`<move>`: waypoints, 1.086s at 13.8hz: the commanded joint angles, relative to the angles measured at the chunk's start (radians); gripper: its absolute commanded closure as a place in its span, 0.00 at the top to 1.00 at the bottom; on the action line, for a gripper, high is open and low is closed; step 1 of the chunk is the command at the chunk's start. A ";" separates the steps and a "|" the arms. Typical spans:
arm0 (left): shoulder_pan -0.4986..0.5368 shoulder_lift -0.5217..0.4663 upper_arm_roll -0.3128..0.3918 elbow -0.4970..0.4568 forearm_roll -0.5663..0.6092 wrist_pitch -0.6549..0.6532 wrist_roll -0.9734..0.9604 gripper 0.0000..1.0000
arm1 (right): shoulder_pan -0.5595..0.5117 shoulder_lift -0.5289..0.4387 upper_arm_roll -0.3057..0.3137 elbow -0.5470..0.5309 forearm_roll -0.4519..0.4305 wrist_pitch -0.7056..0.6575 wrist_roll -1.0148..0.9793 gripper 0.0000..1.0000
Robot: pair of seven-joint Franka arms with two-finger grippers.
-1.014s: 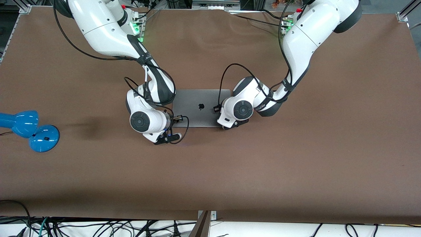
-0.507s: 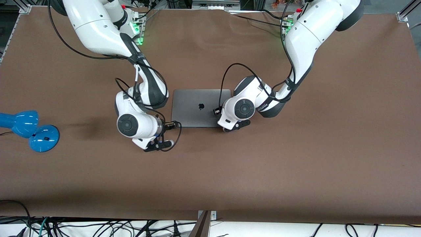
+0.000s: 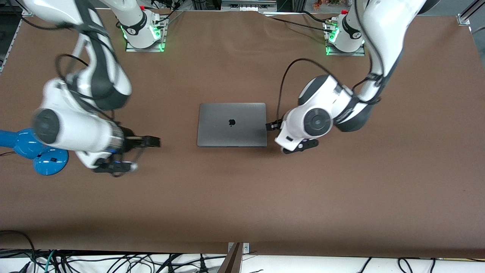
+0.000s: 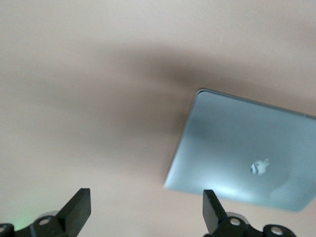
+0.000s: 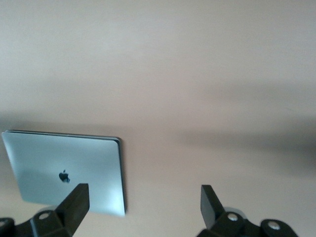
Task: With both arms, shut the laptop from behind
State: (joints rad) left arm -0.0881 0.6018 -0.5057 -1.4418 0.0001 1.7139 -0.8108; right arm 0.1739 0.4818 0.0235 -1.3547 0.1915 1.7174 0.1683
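Note:
The space-grey laptop [image 3: 232, 124] lies shut and flat in the middle of the brown table, its apple logo facing up. It also shows in the left wrist view [image 4: 247, 158] and the right wrist view [image 5: 64, 173]. My left gripper [image 3: 272, 124] hangs just off the laptop's edge toward the left arm's end of the table, open and empty [image 4: 145, 215]. My right gripper [image 3: 149, 141] is raised over bare table toward the right arm's end, well apart from the laptop, open and empty [image 5: 143, 205].
A blue desk lamp [image 3: 45, 159] sits at the right arm's end of the table, close under the right arm's wrist. The arm bases [image 3: 144, 30] [image 3: 343, 36] stand at the table's edge farthest from the front camera. Cables hang below the near edge.
Both grippers have drawn away from the laptop's lid. The right arm swung far toward its end of the table and rose; the left moved just off the laptop's edge.

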 commanded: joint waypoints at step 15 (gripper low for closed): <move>0.214 -0.433 0.168 -0.060 0.106 -0.240 0.578 1.00 | -0.165 -0.423 0.016 -0.165 -0.188 -0.300 -0.050 1.00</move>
State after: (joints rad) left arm 0.2195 0.2327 -0.4273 -1.4596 0.0813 1.4888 -0.2566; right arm 0.0203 0.1322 0.0252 -1.4441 0.0237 1.4263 0.1324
